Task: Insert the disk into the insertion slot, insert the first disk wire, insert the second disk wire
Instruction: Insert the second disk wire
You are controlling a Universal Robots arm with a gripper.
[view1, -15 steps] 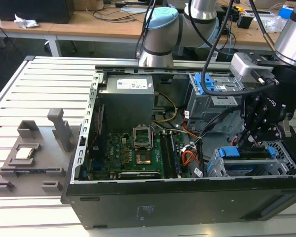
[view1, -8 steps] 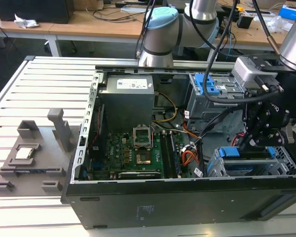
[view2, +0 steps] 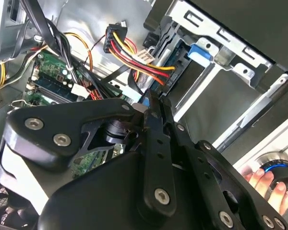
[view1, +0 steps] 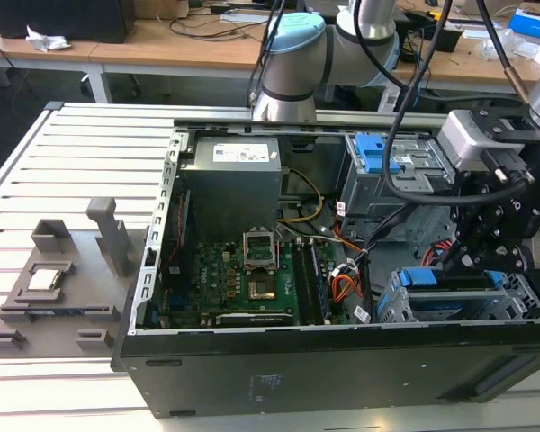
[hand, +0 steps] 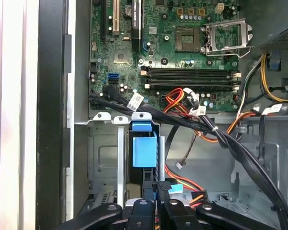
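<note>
The disk [view1: 443, 278], in its blue frame, lies inside the insertion slot [view1: 398, 309], the low grey cage at the case's front corner on the exterior view's right. In the first wrist view the blue frame [hand: 144, 144] sits between the cage rails. A connector with yellow, red and black wires [view2: 159, 76] hangs loose beside the cage. My gripper [view2: 147, 102] hangs right behind the disk, its fingers [hand: 170, 211] pressed together on a small blue-tipped wire connector [hand: 174, 189] close to the disk's end. I cannot tell whether that connector is seated.
Bundled black cables [hand: 221, 136] cross above the cage beside the motherboard [hand: 182, 43]. A taller grey bay with a blue latch [view1: 375, 155] stands behind the slot. The power supply [view1: 229, 180] is at the back. A hand [view2: 266, 179] holds a round device outside the case.
</note>
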